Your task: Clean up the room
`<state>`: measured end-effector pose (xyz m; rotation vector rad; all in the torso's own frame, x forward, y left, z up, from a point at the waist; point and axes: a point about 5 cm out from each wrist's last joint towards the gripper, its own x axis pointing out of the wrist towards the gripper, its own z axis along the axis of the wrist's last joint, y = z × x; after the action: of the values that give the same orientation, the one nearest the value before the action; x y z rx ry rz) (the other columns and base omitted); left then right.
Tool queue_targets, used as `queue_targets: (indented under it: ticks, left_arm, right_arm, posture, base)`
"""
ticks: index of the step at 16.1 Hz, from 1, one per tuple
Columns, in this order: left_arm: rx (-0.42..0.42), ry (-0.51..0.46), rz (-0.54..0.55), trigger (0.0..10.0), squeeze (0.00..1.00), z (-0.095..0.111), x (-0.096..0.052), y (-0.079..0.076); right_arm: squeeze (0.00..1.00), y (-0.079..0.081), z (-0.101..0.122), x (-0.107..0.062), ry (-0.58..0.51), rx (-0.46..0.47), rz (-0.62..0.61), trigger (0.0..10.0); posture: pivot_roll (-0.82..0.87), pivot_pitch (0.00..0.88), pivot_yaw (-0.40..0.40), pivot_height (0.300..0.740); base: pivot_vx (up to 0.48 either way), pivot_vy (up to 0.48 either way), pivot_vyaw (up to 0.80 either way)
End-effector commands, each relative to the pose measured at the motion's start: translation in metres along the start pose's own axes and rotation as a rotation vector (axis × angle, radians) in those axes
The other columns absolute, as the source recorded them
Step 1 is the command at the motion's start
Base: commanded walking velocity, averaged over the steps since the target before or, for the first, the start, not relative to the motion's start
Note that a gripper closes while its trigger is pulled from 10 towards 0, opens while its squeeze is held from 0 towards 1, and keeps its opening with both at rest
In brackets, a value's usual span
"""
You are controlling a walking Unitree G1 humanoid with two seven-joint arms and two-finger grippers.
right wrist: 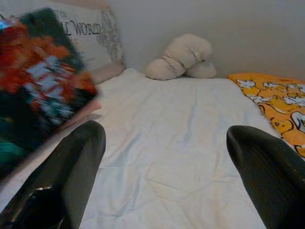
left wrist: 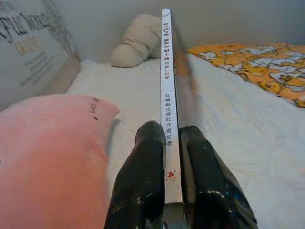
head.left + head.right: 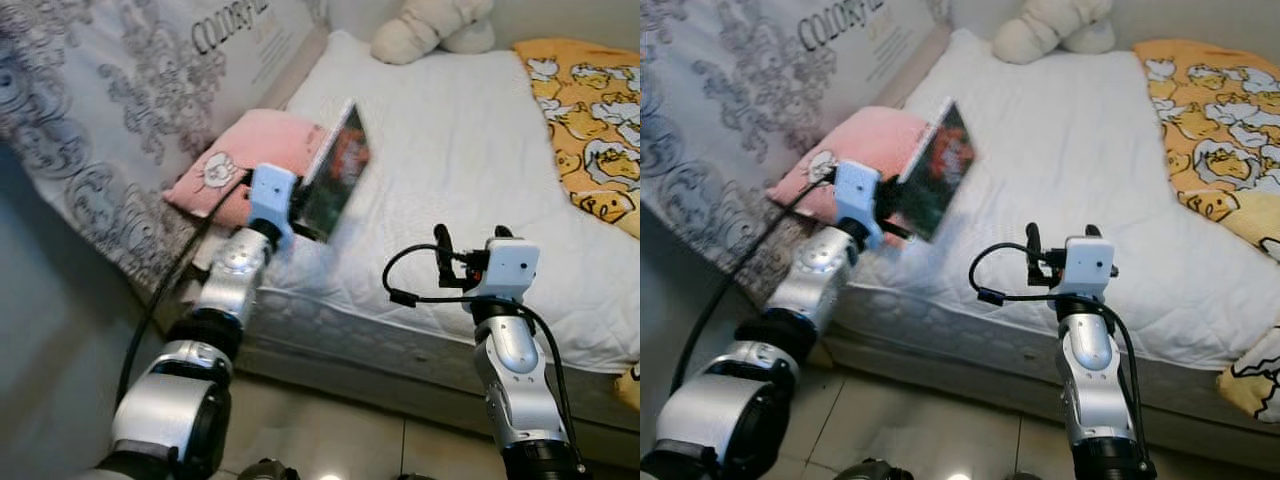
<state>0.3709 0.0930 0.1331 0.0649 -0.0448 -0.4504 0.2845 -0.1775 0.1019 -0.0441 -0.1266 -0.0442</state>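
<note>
A thin book [image 3: 335, 170] with a dark, red-patterned cover is held up above the near left part of the white bed [image 3: 450, 150]. My left gripper [image 2: 171, 157] is shut on its lower edge, and the white spine [image 2: 167, 95] runs between the two black fingers. The book [image 1: 40, 86] looks blurred in the right wrist view. My right gripper [image 3: 470, 240] hovers over the bed's near edge, open, with nothing between its fingers [image 1: 71, 167].
A pink pillow [image 3: 245, 160] lies just left of the book. A cream plush toy [image 3: 430, 25] sits at the bed's far end. An orange duck-print blanket [image 3: 590, 130] covers the right side. A large patterned board [image 3: 130, 110] leans on the left. Tiled floor [image 3: 330, 430] lies below.
</note>
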Motion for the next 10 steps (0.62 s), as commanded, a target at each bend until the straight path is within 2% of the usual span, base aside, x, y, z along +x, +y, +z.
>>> queue_targets:
  ticks: [1, 4, 9, 10]
  left_arm:
    - [0.025, -0.063, -0.005, 10.0, 0.00, 0.0164, 0.0065, 0.0000]
    - [0.016, -0.063, -0.017, 10.0, 0.00, 0.0155, 0.0079, -0.0051]
    - [0.009, -0.048, -0.018, 10.0, 0.00, 0.0134, 0.0077, -0.0024]
    - [0.009, -0.047, -0.025, 10.0, 0.00, 0.0132, 0.0081, -0.0031]
  right_arm:
    - [0.00, -0.0008, 0.0016, 0.0013, -0.003, -0.004, -0.001, 10.0]
    - [0.00, 0.0010, 0.0016, 0.0018, 0.000, -0.004, 0.009, 10.0]
    - [0.00, -0.0046, -0.0010, -0.0031, 0.014, 0.000, -0.015, 10.0]
    - [0.00, -0.0068, -0.0020, -0.0042, 0.024, -0.006, -0.023, 10.0]
  posture:
    - [-0.02, 0.000, 0.046, 0.740]
    - [-0.02, 0.000, 0.045, 0.740]
    - [-0.03, 0.000, 0.056, 0.740]
    - [-0.04, 0.000, 0.059, 0.740]
  base:
    - [0.480, 0.000, 0.00]
    - [0.480, 0.000, 0.00]
    - [0.480, 0.000, 0.00]
    - [0.480, 0.000, -0.76]
